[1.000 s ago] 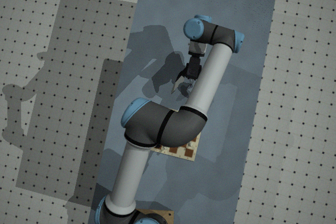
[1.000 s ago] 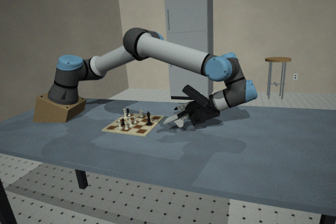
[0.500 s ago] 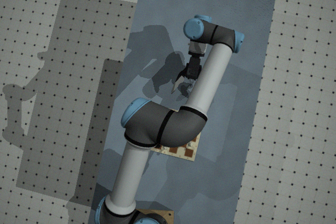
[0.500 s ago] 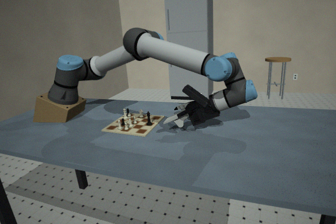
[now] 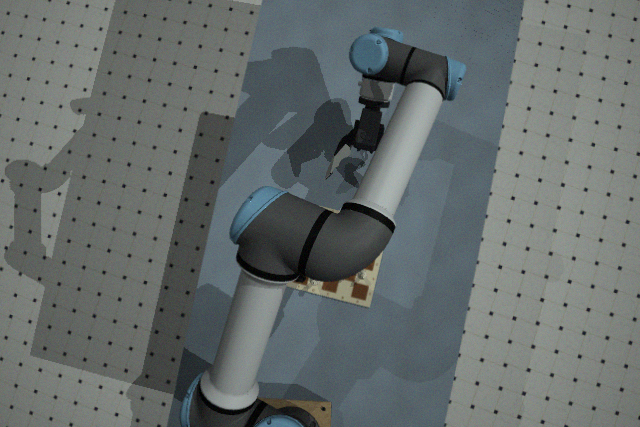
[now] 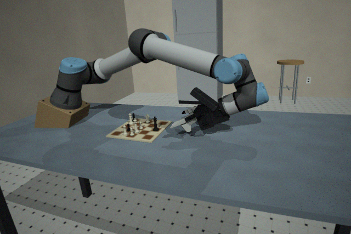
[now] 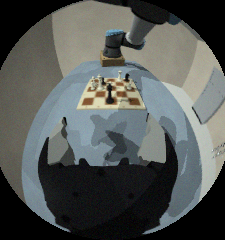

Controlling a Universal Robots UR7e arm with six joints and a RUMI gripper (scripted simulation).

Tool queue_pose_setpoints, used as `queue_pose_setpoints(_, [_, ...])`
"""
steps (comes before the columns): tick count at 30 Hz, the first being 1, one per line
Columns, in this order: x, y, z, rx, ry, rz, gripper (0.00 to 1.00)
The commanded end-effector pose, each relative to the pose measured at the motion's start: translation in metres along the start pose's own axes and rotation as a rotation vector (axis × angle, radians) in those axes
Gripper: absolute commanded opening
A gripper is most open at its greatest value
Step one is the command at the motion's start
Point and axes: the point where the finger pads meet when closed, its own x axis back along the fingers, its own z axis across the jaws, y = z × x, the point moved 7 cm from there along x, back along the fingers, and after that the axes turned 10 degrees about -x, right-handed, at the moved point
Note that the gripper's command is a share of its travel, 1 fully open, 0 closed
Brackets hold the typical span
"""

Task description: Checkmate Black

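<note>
Standing on tiled floor, blue-grey table, fridge, stool

arm: white tubes, dark grey joints with black seam rings
joint caps: light blue, round
base: dark grey, blue cap on top
wrist link: short, white, black band
gripper: black boxy body; two pale, tapered fingers
</note>
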Motion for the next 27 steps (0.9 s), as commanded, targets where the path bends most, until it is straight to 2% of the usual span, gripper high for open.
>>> queue_pose_setpoints(1, [0.017, -0.033, -0.008, -0.003, 0.001, -0.01, 1.0])
queue_pose_setpoints(6, [0.03, -0.063, -0.013, -0.003, 0.0, -0.01, 1.0])
queue_pose_setpoints(12, [0.036, -0.076, -0.015, -0.003, 0.0, -0.01, 1.0])
queue_pose_setpoints(27, [0.035, -0.075, -0.014, -0.002, 0.001, -0.011, 1.0])
